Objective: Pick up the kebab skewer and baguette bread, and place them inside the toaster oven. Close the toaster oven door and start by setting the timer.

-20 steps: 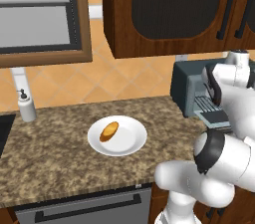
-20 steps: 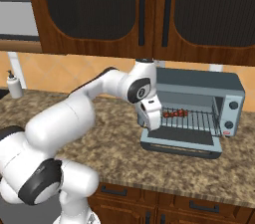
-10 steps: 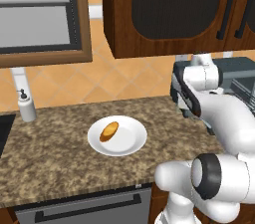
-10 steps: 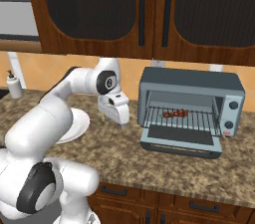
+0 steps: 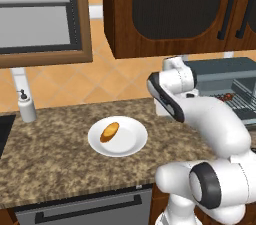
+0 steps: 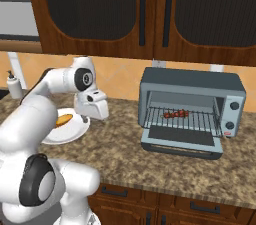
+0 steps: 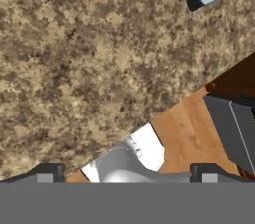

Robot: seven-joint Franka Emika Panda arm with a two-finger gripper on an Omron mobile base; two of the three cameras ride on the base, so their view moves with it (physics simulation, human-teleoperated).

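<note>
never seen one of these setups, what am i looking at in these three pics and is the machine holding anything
This is a rendered kitchen with a white robot arm on a driving base. Two pictures come from cameras on that base, behind the arm to its left and right, so they show the same counter from two sides. The third is from a camera on the hand, looking down at the speckled counter.

On the counter sits a white plate with the baguette bread on it, and a soap bottle near the wall. To the right stands the toaster oven with the toaster oven door dropped open; the kebab skewer lies on its wire rack.

The gripper hangs near the plate, open and holding nothing.
</note>
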